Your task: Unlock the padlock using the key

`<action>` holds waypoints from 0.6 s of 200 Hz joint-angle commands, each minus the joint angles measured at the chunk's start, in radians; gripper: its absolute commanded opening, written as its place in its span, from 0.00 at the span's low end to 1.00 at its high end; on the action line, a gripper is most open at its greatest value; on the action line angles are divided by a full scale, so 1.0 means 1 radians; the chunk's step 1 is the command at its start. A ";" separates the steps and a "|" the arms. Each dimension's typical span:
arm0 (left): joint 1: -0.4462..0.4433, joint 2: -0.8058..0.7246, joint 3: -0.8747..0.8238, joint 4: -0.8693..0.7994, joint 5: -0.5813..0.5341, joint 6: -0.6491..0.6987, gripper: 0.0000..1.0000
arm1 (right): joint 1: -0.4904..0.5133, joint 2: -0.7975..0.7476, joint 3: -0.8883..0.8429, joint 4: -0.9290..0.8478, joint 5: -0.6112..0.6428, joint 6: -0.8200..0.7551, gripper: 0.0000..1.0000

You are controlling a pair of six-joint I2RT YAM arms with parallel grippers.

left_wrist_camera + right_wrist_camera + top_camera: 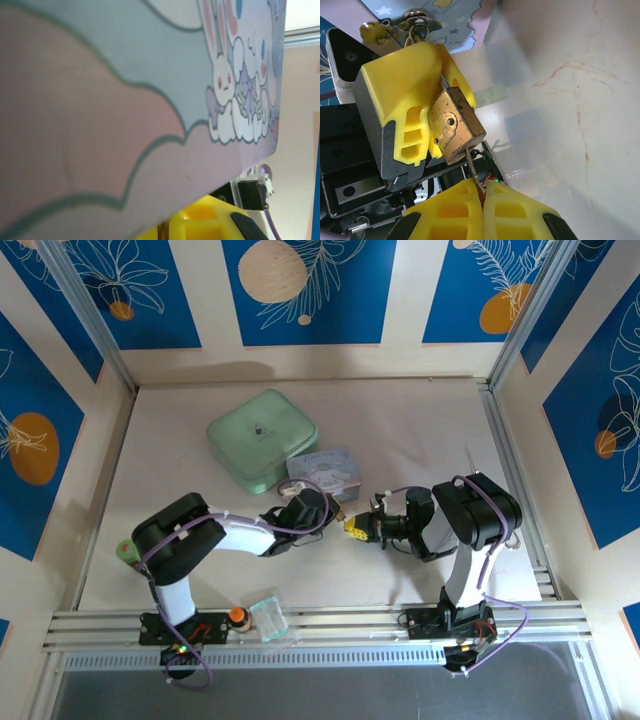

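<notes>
Top view: the left end effector (335, 513) and right end effector (358, 527) meet tip to tip mid-counter (420, 430), with a pastel tin (325, 466) at their 12 o'clock.

Left wrist: the tin looms close, with cartoon rabbits at 2 o'clock.

Right wrist: the left one clamps the brass padlock (456, 125) – the key (472, 165) juts from it at 6 o'clock, pinched between the right one's pressed-together fingers.

Left arm (240, 535): glossy black joint housings, white links between, a purple cable (270, 529) looping along it. Right arm (470, 530) wears the same livery. Down at the bases (175, 632), red wiring and tiny green lights. Right gripper (482, 200) up close: chunky yellow fingers (520, 215), hollow rectangular pockets, black pads at the outer edges.
</notes>
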 commanded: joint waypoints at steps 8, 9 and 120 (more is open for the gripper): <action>-0.055 -0.018 0.012 0.241 0.211 -0.018 0.00 | -0.004 0.044 0.077 0.175 0.034 0.088 0.00; -0.055 -0.018 0.008 0.245 0.209 -0.021 0.00 | -0.005 0.046 0.078 0.175 0.033 0.089 0.00; -0.058 -0.036 -0.014 0.347 0.240 -0.078 0.00 | -0.071 0.056 0.145 0.177 -0.064 0.109 0.00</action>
